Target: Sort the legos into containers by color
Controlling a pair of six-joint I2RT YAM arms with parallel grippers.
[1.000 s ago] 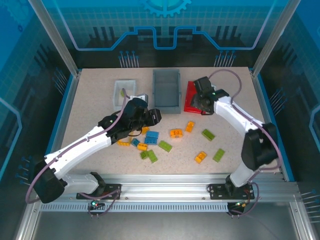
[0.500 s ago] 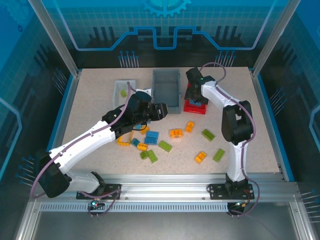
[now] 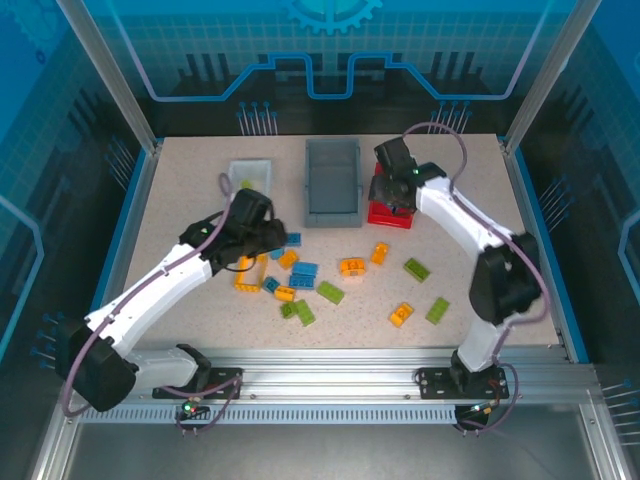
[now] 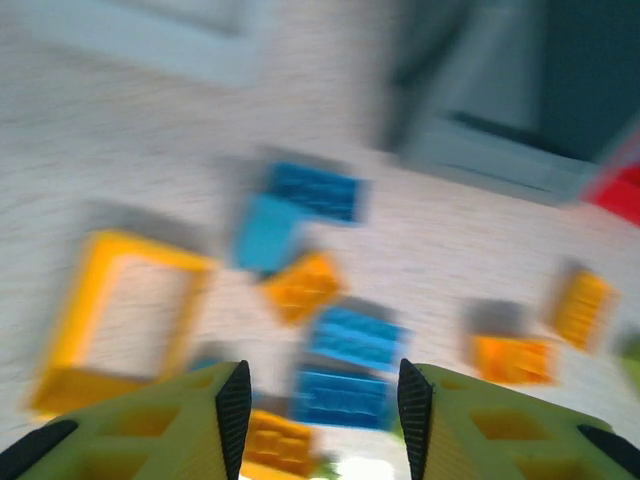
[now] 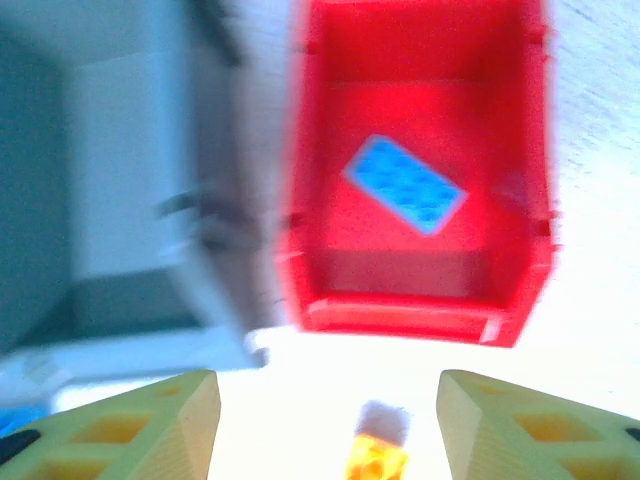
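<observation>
Red bin [image 5: 420,318] right under the right fingers [image 3: 392,196], with one blue brick [image 5: 405,184] lying flat inside. Hung there spread wide, gripping nothing, most likely to let blue ones fall straight down and not miss. Found the grey bin [image 3: 332,215] just beside, and the white bin [image 3: 250,165] further left, all three in a row at the back of the desk [image 3: 180,200], maybe to keep the front free for the loose legos [image 3: 303,270].

Held the left fingers [image 3: 274,236] over that pile, spread apart too, with nothing between. Pointed down at two blue bricks [image 4: 340,395] close together, an orange brick [image 4: 303,287] just past them and the big yellow frame [image 4: 75,330] off to the left. Probably lined up for a grab at one of the blue ones, not yet touching any. Saw green bricks [image 3: 330,292] and more orange ones spread on the desk, so plenty of sorting left to do.

Moved since half a second back: pulled the left fingers away from the corner of the grey bin, nearer to the pile. Swung the right elbow out to the right, with the right fingers staying over the red bin.
</observation>
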